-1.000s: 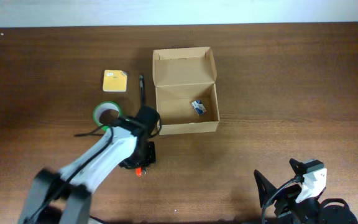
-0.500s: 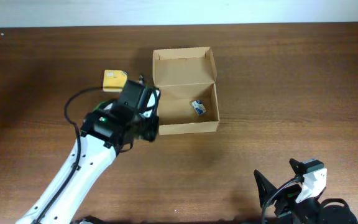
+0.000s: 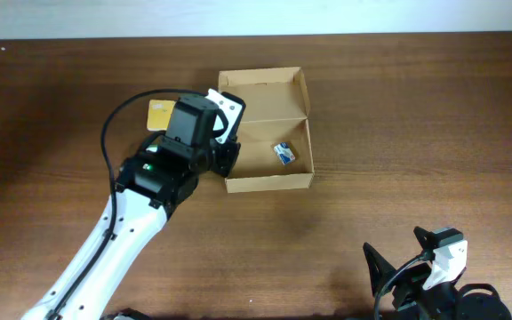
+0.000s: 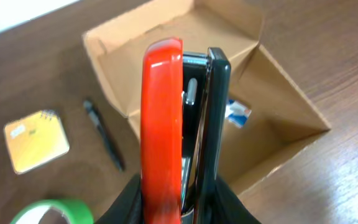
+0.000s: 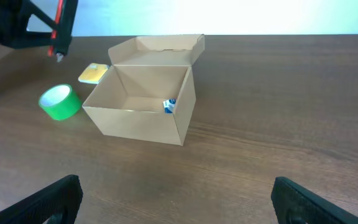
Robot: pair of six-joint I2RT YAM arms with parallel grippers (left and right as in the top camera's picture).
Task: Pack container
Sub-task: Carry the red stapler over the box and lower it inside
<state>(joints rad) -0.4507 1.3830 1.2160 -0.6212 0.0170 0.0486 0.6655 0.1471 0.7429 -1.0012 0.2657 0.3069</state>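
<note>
The rectangular tan-brown cardboard box (image 3: pixel 265 98) has a matt, fibrous paper surface. The dark brown wooden table (image 3: pixel 398 133) shows fine grain and a low sheen. The red plastic stapler (image 4: pixel 162 124) is smooth and glossy, and its inner metal strip (image 4: pixel 190 93) reflects light. The green tape roll (image 5: pixel 59 101) looks glossy.

Overhead, the left arm (image 3: pixel 140 191) covers the pen (image 4: pixel 104 138), the green tape (image 4: pixel 48 213) and part of the notepad (image 3: pixel 156 116)
</note>
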